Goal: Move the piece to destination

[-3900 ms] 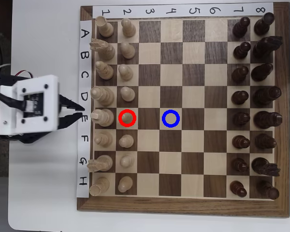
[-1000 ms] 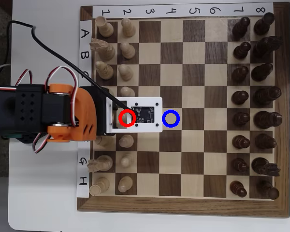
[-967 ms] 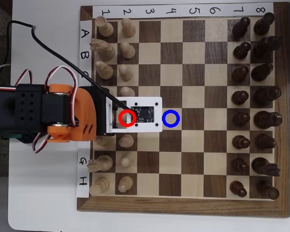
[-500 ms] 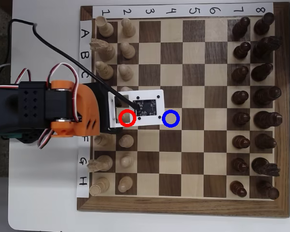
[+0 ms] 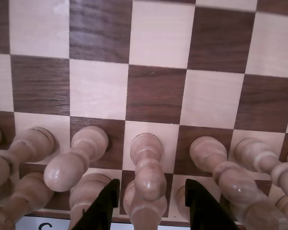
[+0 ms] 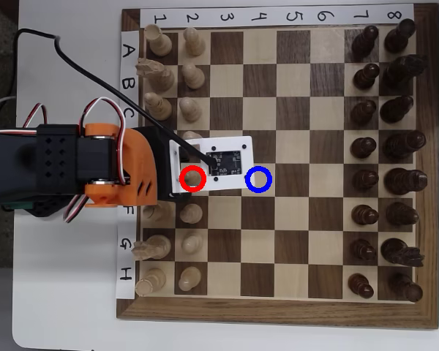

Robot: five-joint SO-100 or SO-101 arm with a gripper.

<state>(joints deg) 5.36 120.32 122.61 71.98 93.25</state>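
Standing upright between the spread fingers of the gripper (image 5: 150,188), the piece (image 5: 149,167) faces destination (image 6: 258,180) just right in the overhead view.

- My arm (image 6: 95,172), parked off the board's left edge over the tabletop a few seconds ago, has since swung in over the pale rows.
- In the last second its white camera plate (image 6: 214,162) tilted and edged up-view, uncovering the pawn (image 6: 193,178) in the red ring.
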